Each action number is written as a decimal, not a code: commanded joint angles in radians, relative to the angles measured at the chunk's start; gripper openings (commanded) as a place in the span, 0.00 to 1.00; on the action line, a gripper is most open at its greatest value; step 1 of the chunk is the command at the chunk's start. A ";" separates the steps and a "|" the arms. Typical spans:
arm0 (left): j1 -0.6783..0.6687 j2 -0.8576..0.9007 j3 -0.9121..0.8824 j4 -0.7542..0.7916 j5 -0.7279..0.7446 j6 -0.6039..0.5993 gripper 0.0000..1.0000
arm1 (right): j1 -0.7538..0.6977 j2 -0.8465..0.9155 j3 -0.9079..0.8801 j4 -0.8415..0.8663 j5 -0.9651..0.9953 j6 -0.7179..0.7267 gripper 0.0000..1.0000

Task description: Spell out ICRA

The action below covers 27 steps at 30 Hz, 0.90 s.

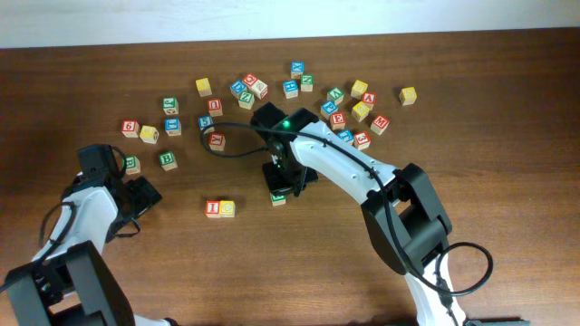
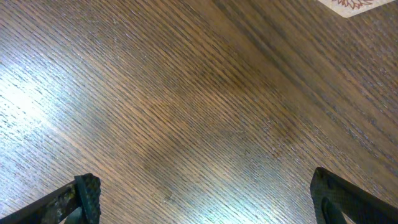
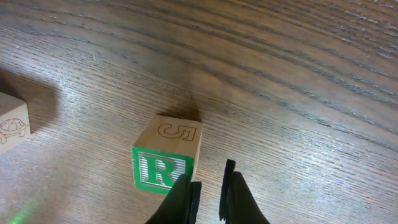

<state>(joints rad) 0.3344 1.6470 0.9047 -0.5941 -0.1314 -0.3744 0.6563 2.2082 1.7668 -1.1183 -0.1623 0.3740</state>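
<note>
**Green "R" cube and surroundings.** The green "R" cube (image 3: 163,168) is shown resting on the table (image 3: 298,74). Its green lettered face is turned toward the right wrist camera, and a "5" is outlined on one of its side faces. It is placed just to the left of the right claw (image 3: 207,182), level with the fingertips and outside the gap between them. Whether the nearer finger (image 3: 185,196) touches the cube's lower corner cannot be told. The right claw is drawn together, with only a narrow slit between its fingers, and the cube is not clamped. Farther to the claw's left, at the edge of the same view, part of a wooden cube with a turtle outline (image 3: 12,127) is seen, set apart from the "R" cube.

From overhead, the green "R" cube (image 1: 278,197) is found directly at the tip of the right claw (image 1: 282,184). To the left of that claw, a short gap away, the red "I" cube (image 1: 213,207) and the yellow cube (image 1: 227,208) are set side by side, touching. On the far side of the claw, loose lettered cubes (image 1: 344,113) are scattered across the table (image 1: 507,181). A red "A" cube cannot be picked out among them with certainty.

The left claw (image 1: 143,194) is located well to the left of the right claw. In its own wrist view the left claw (image 2: 202,196) is seen with its fingers (image 2: 87,196) spread wide apart above bare wood grain.
</note>
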 commanded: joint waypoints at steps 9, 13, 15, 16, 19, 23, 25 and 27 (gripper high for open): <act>0.005 -0.010 -0.006 -0.001 -0.007 -0.003 0.99 | 0.008 0.009 -0.037 0.027 0.111 0.010 0.04; 0.005 -0.010 -0.006 -0.001 -0.007 -0.003 0.99 | 0.007 0.009 -0.057 0.034 0.045 0.009 0.04; 0.005 -0.010 -0.006 -0.001 -0.007 -0.003 0.99 | 0.007 0.009 -0.057 0.036 0.016 0.009 0.04; 0.005 -0.010 -0.006 -0.001 -0.007 -0.003 0.99 | 0.007 0.009 -0.057 0.037 0.007 0.009 0.04; 0.005 -0.010 -0.006 -0.001 -0.008 -0.003 0.99 | 0.010 0.009 -0.057 0.040 -0.017 0.009 0.04; 0.005 -0.010 -0.006 -0.001 -0.007 -0.003 0.99 | 0.030 0.009 -0.057 0.061 -0.030 0.009 0.04; 0.005 -0.010 -0.006 -0.001 -0.007 -0.003 0.99 | 0.051 0.009 -0.057 0.075 -0.029 0.009 0.05; 0.005 -0.010 -0.006 -0.001 -0.008 -0.003 0.99 | 0.072 0.009 -0.057 0.087 -0.029 0.009 0.05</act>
<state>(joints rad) 0.3344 1.6470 0.9047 -0.5941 -0.1314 -0.3744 0.6968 2.2101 1.7153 -1.0424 -0.1780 0.3786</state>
